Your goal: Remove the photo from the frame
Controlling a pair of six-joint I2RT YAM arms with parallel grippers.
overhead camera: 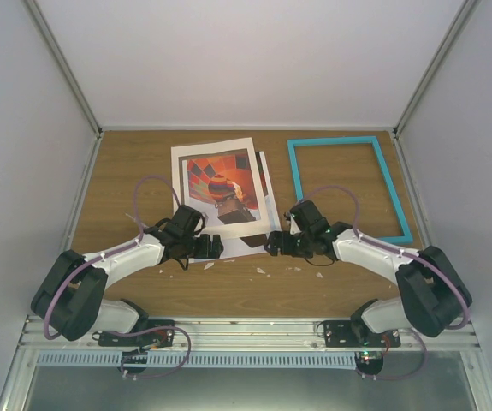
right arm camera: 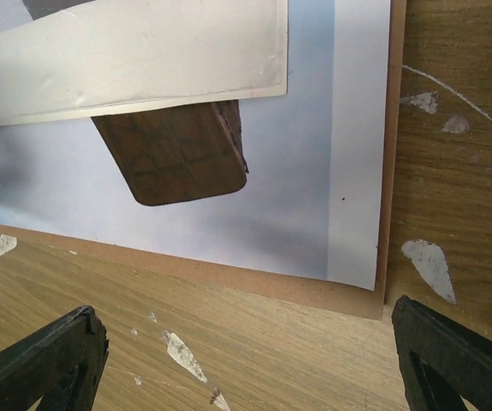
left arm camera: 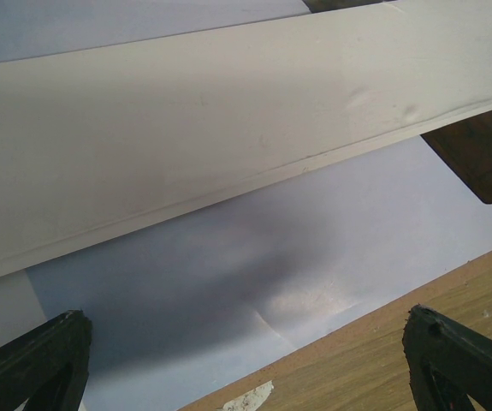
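Hovering both empty grippers at the near edge of the loose photo, with the frame already set apart.
Left gripper point(overhead camera: 211, 248) sits low at the near-left corner of the paper stack, fingers spread wide, holding nothing, likely lined up to slip under the lifted paper edge. Photo point(overhead camera: 222, 184) lies face up mid-table under a white mat point(overhead camera: 269, 205) and on a brown backing board point(right arm camera: 254, 284), out of the frame. Right gripper point(overhead camera: 273, 246) mirrors it at the near-right corner, fingers spread, empty, probably there to steady the board. Frame point(overhead camera: 331, 140) lies flat and empty at far right, well apart from the photo, so the task looks basically done.
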